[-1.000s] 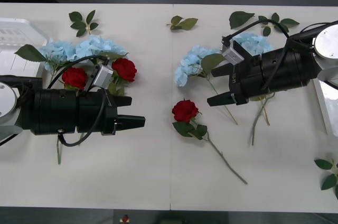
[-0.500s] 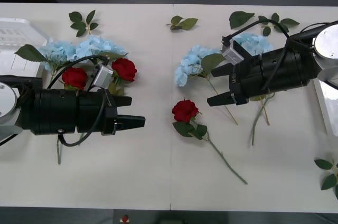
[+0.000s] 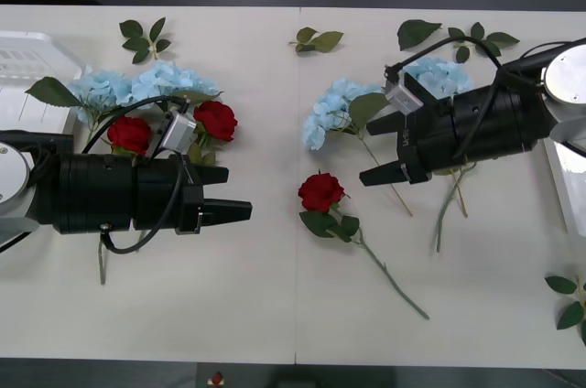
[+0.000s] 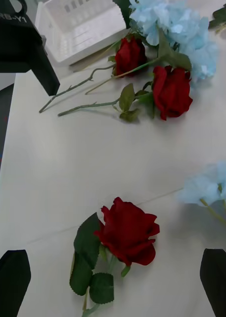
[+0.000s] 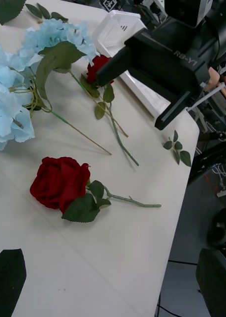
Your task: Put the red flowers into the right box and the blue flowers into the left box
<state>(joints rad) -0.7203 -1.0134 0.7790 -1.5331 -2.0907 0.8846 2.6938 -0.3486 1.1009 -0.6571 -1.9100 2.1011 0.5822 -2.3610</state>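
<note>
One red flower lies mid-table between both arms, stem trailing toward the table's front. It sits just ahead of my open right gripper and shows large in the right wrist view. My left gripper hovers open, left of this rose, with nothing in it. Two more red flowers lie beside the left arm. Another rose lies under the right arm. Blue flowers lie at back left, centre and behind the right gripper.
The left white box stands at the table's left edge. The right box's rim shows at the right edge, and as a white tray in the left wrist view. Loose leaf sprigs lie along the back.
</note>
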